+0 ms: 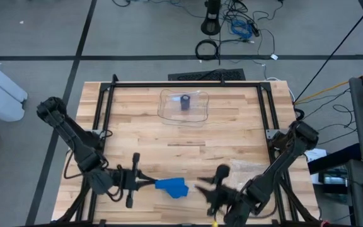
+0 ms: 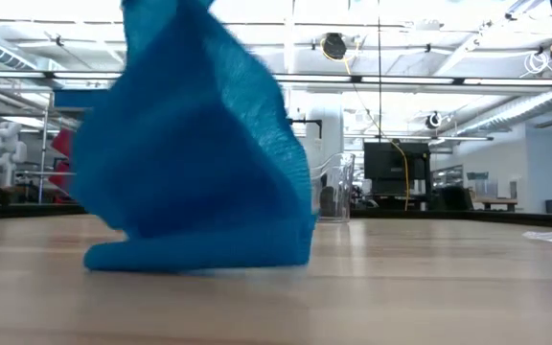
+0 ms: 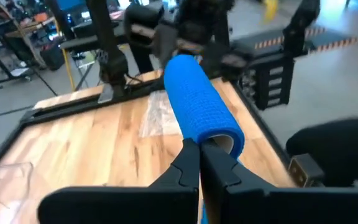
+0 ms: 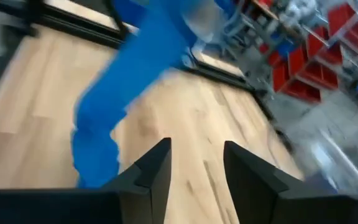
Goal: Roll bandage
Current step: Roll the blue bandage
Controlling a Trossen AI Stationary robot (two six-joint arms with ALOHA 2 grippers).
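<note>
One blue bandage [image 1: 172, 186] lies near the front edge of the wooden worktop [image 1: 232, 135], between the two arms. The left gripper [image 1: 149, 183] is at the bandage's left end, and its jaws are shut tight on the bandage. In the left wrist view the bandage [image 3: 201, 109] looks like a thick blue roll that sticks out from the closed jaws of the left gripper [image 3: 199, 163], with a hollow end close to the fingertips. In the low view the bandage [image 2: 195, 153] rises up like a big blue tent, and its bottom edge rests on the worktop [image 2: 401, 287]. The right gripper [image 1: 200, 186] is just to the right of the bandage, near it but not touching it. In the right wrist view the jaws of the right gripper [image 4: 196, 163] stand apart with a gap between them, and nothing is held in that gap. The bandage [image 4: 126, 87] hangs ahead of them as one long blue strip that reaches down to the worktop [image 4: 36, 106]. Farther back, in the middle of the worktop, sits one clear tray [image 1: 168, 108] with one small dark roll [image 1: 185, 103] standing in it. One thin clear sheet [image 1: 247, 166] lies flat on the wood near the right arm. There are two arms, two grippers, one bandage, one tray and one dark roll.
</note>
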